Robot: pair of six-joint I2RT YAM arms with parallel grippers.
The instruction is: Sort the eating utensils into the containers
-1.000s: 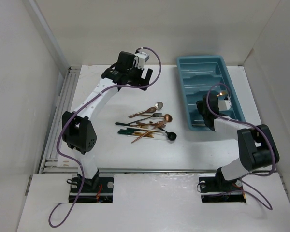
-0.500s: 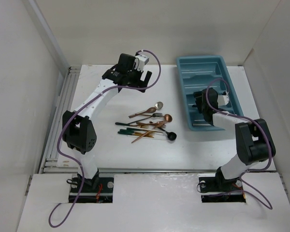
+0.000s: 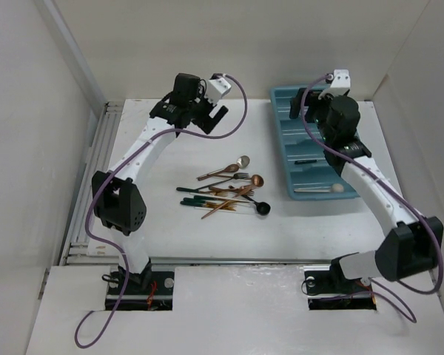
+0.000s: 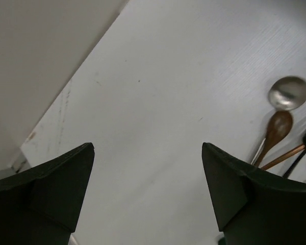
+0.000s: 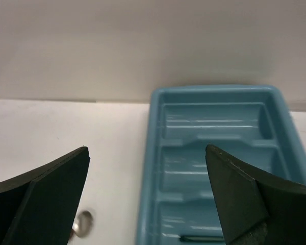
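The eating utensils (image 3: 226, 192) lie in a loose pile at mid-table: copper, gold and dark green-handled pieces, a silver spoon (image 3: 243, 160) and a black round-headed one (image 3: 263, 208). The teal tray (image 3: 276, 133) of containers stands at the back right. A cream-white spoon (image 3: 322, 189) lies across its near end, and a dark utensil (image 3: 305, 161) rests further up. My right gripper (image 3: 311, 103) hangs open and empty, high over the tray's far end (image 5: 149, 178). My left gripper (image 3: 211, 115) is open over bare table at the back, with the silver spoon (image 4: 288, 93) off to its right.
White walls close in the table at the back and both sides. A metal rail (image 3: 96, 163) runs along the left edge. The left wrist view shows the back wall's foot (image 4: 51, 76) close by.
My right gripper has opened and swung up from the tray's near end to above its far end, uncovering the cream-white spoon there. The left gripper has tilted and risen slightly.
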